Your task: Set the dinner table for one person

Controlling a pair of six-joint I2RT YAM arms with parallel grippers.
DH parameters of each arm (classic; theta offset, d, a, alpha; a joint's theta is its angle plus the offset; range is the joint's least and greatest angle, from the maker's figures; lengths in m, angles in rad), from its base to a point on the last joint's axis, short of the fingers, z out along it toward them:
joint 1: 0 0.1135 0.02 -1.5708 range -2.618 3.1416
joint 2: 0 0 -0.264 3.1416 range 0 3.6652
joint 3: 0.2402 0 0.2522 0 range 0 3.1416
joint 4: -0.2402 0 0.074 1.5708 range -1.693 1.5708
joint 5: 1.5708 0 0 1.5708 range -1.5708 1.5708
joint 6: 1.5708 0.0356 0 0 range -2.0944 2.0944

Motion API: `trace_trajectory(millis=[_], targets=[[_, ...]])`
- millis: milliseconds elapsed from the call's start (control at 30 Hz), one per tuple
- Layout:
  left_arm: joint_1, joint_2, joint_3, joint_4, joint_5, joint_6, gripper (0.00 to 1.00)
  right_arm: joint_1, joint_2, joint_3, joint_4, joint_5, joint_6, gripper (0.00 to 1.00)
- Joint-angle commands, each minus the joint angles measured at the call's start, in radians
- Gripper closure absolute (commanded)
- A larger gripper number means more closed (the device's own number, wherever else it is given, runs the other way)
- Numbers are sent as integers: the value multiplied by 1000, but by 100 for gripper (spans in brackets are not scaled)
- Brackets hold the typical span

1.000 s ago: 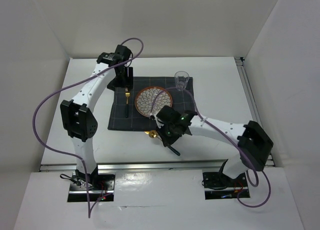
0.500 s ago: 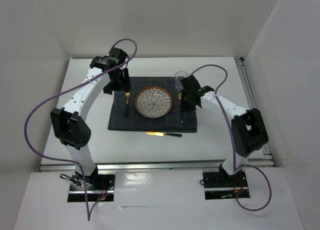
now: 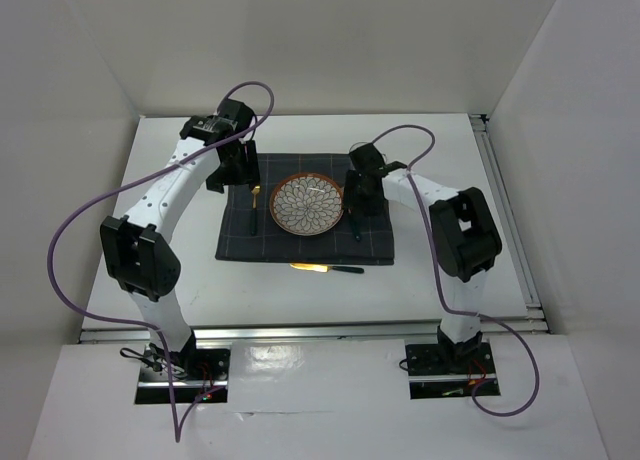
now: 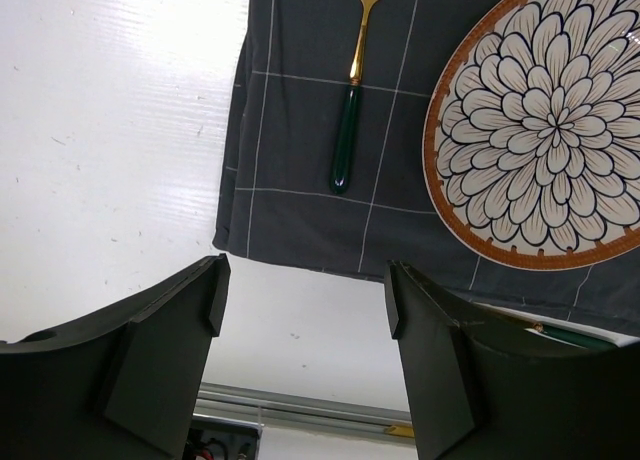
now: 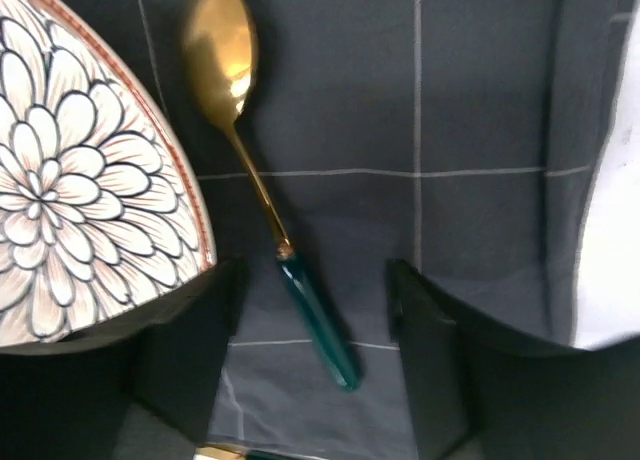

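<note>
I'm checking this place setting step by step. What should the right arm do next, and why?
Probably lift the right gripper clear of the spoon: its jaws stand open and the spoon lies free on the placemat beside the plate. From there it could head for the knife, which lies on the dinner table just off the placemat's near edge.

Close around the round flower-patterned plate with a brown rim (image 3: 308, 204) room is tight. A gold fork with a green handle (image 4: 351, 100) lies just left of it and a gold, green-handled spoon (image 5: 262, 195) just right. A gold knife with a dark handle (image 3: 327, 268) lies nearer, off the dark grey checked cloth placemat (image 3: 240, 242). Farther left and right of the plate, the white tabletop (image 3: 450, 270) gives open passage.
</note>
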Motion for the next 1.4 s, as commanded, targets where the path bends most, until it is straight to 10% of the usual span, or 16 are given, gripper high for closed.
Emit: trace_trajectory(millis=[0,367,800,1367], targets=[[1,-40,3,7,-9,-7,20,-6,-61,18,32,16,-15,29],[1,-60,40,-3,21,-7,20,120,-426,-358,77,-72,-162,36],[1,-71,13,-3,22,-7,20,328,-296,-378,84,-61,-402,27],[1,-71,13,-3,13,-16,20,397,-262,-435,93,-170,-462,60]])
